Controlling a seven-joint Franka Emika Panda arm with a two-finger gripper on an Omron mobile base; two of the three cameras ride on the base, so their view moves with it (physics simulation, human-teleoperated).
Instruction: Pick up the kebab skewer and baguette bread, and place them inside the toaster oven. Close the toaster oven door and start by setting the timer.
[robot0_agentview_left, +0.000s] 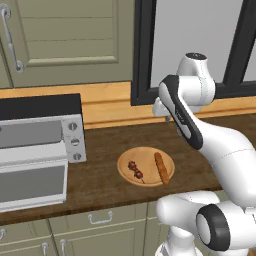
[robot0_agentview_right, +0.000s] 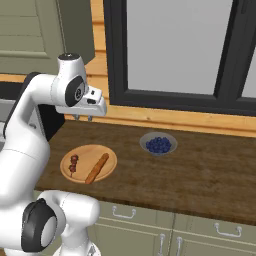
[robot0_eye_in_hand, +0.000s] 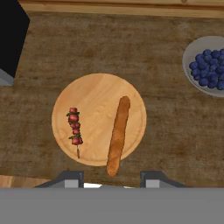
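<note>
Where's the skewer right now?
The skewer lies on the round wooden plate on the counter, apart from the baguette beside it; in the left base view it is nearer the toaster oven.

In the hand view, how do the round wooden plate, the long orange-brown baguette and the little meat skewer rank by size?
Largest to smallest:
1. Round wooden plate
2. Orange-brown baguette
3. Meat skewer

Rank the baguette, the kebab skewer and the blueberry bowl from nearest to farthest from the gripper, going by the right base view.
The gripper hangs above the counter.
1. kebab skewer: on the wooden plate, its side below the gripper.
2. baguette: same plate, to the skewer's right; close to the skewer's rank.
3. blueberry bowl: clearly farthest, off right near the window.
</note>
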